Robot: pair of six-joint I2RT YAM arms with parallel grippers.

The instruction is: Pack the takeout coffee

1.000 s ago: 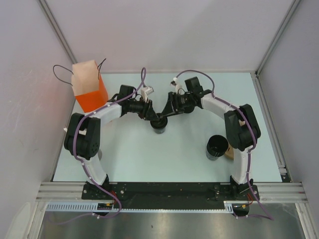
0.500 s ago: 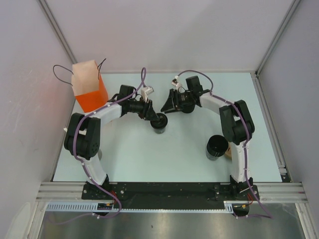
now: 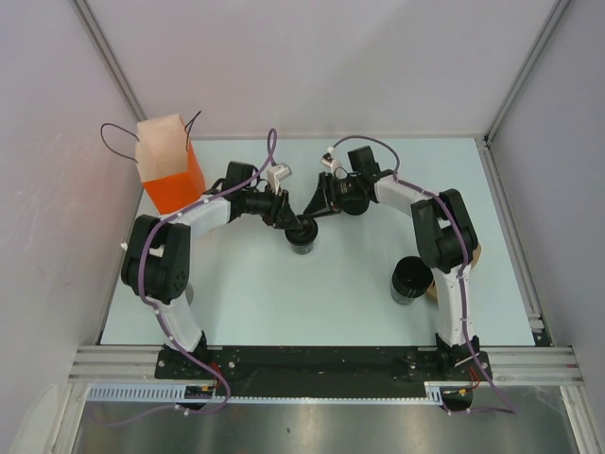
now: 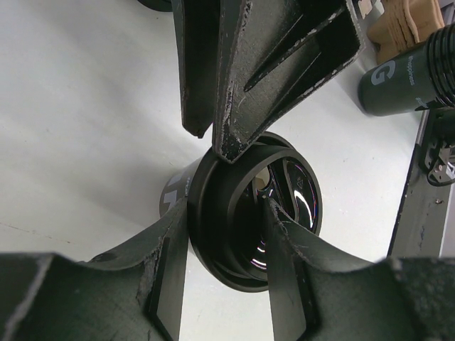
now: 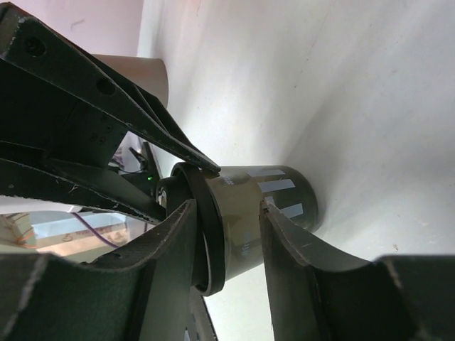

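Cup (image 3: pixel 302 240) mid-table, far side. Left gripper (image 4: pixel 226 227) pinches its rim; right gripper (image 5: pixel 227 213) straddles it, contact unclear. Risk: two arms tugging apart could squash or tip it, spilling coffee.

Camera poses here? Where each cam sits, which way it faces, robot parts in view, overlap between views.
Top external: above and behind the bases, looking down on the table; left arm and right arm whole, meeting at the takeout coffee.
Left wrist: looks along the left fingers onto the coffee's rim; right fingers enter from the top.
Right wrist: looks along the right fingers at the coffee's side; left fingers cross in.
Shared: all see the coffee; top and left wrist see the wider black cup.
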